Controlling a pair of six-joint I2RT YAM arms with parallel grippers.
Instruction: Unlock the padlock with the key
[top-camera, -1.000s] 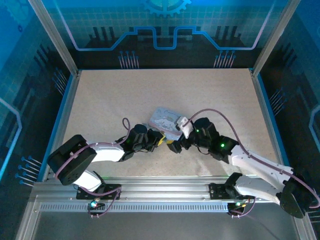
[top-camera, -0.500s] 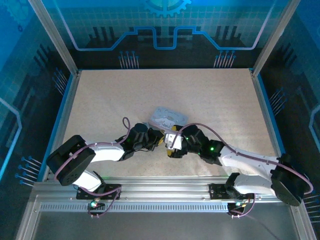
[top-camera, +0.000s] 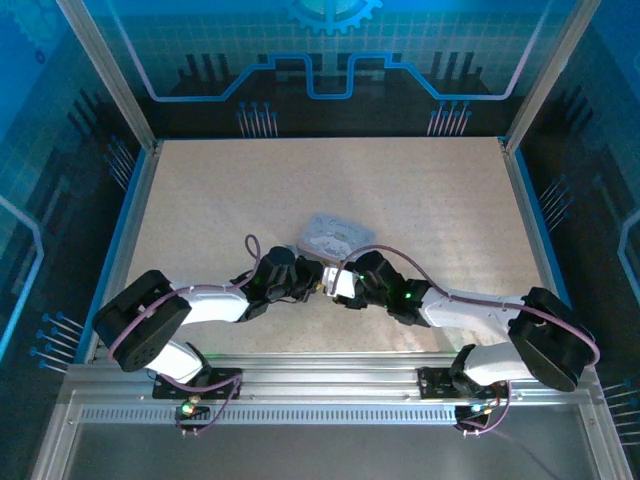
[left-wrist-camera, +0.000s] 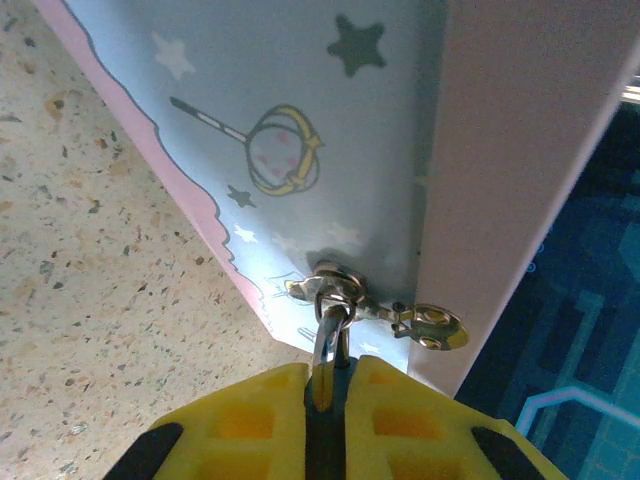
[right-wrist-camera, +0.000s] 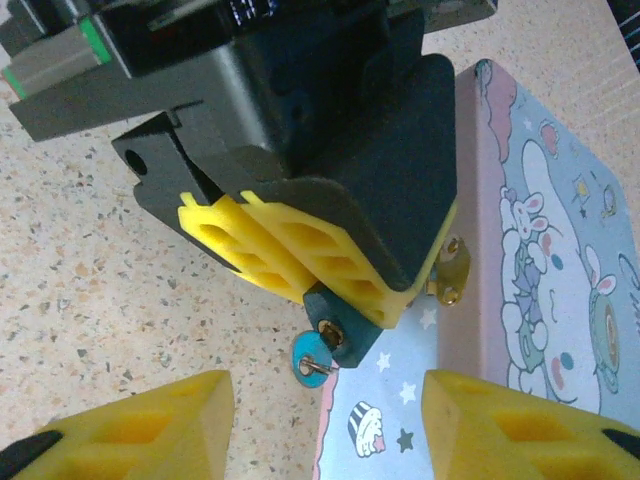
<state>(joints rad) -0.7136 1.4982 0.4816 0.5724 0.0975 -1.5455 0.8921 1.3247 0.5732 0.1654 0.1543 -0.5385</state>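
Evidently left end effector (left-wrist-camera: 325, 388) clamps the padlock (right-wrist-camera: 338, 332), right end effector (right-wrist-camera: 320, 435) open nearby

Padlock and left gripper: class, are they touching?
Touching. The right wrist view shows the left gripper with its yellow pads clamped on the padlock, no gap between them.

Support: speckled beige table (top-camera: 430, 200) | Resting on it: cartoon-printed tin (top-camera: 330, 234), just 6 o'clock of the table's centre
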